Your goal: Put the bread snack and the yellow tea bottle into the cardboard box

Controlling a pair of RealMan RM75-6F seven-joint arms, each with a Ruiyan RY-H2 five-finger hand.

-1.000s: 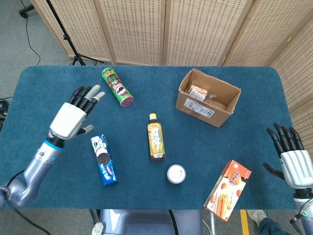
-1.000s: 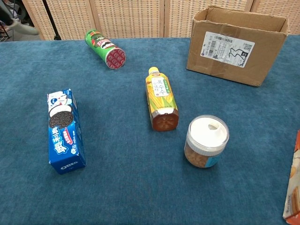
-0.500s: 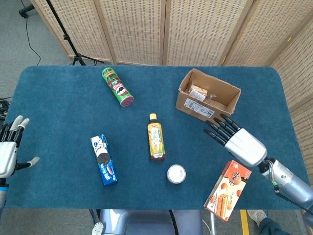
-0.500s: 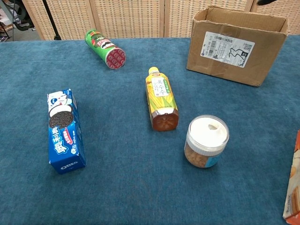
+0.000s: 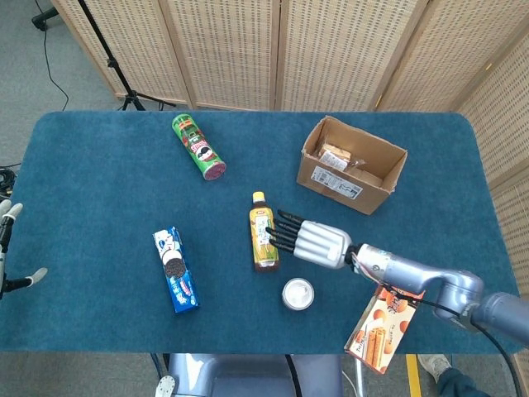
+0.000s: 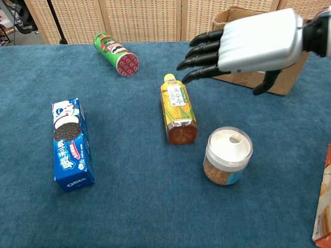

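The yellow tea bottle (image 5: 263,235) (image 6: 178,109) lies on its side mid-table, cap pointing away from me. My right hand (image 5: 312,241) (image 6: 249,42) hovers just right of it, empty, its fingers straight and spread, the tips reaching over the bottle's edge. The cardboard box (image 5: 340,187) (image 6: 234,11) stands open at the back right, and a bread snack packet (image 5: 335,157) lies inside it. My left hand (image 5: 5,240) shows only at the far left edge of the head view, fingers apart, holding nothing.
A green chips can (image 5: 198,146) (image 6: 116,53) lies at the back left. A blue cookie box (image 5: 175,270) (image 6: 71,143) lies front left. A white-lidded jar (image 5: 297,294) (image 6: 228,156) stands just before the bottle. An orange snack box (image 5: 384,321) lies front right.
My right arm has swept left from the table's right side to beside the tea bottle. My left hand has drawn back further off the left edge. No object has moved.
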